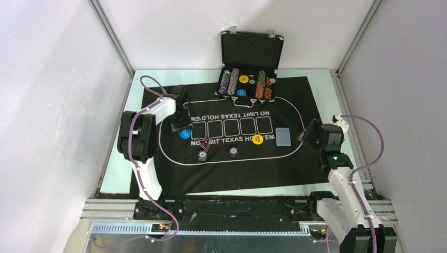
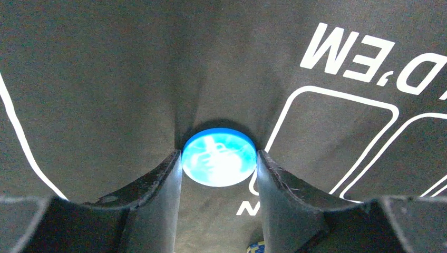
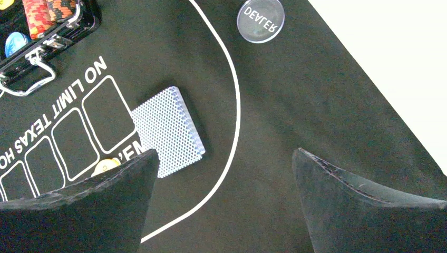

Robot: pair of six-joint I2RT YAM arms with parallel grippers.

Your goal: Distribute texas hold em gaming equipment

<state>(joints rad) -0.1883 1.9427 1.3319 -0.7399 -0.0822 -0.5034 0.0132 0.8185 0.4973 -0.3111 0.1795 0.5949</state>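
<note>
While the right gripper (image 3: 225, 154) hangs wide open over the right end of the mat (image 1: 237, 176) with nothing between its fingers, the left gripper (image 2: 219, 156) is down at the mat's left end. It is about half closed, and its two fingers sit against opposite edges of a blue chip (image 2: 219, 163). That chip is held tilted between the fingers, inside the left end of the printed oval and just left of the row of card boxes.

A grey chip (image 1: 203, 155) and a purple chip (image 1: 233, 152) lie apart from each other on the near side of the lettering, both inside the oval. Further right, a yellow chip (image 1: 258, 139) sits on the lettering. Just right of it the deck (image 1: 283, 137) lies blue back up, squared into one pile.

In the right wrist view, a clear dealer button (image 3: 260, 20) lies on the mat outside the oval line, well apart from the deck.

At the far edge of the mat the case (image 1: 251, 50) stands open with its lid upright. Chip stacks (image 1: 232, 81) lie on their sides in its tray, with a few loose round pieces between them. The mat covers the middle of the pale worktop (image 1: 322, 92).
</note>
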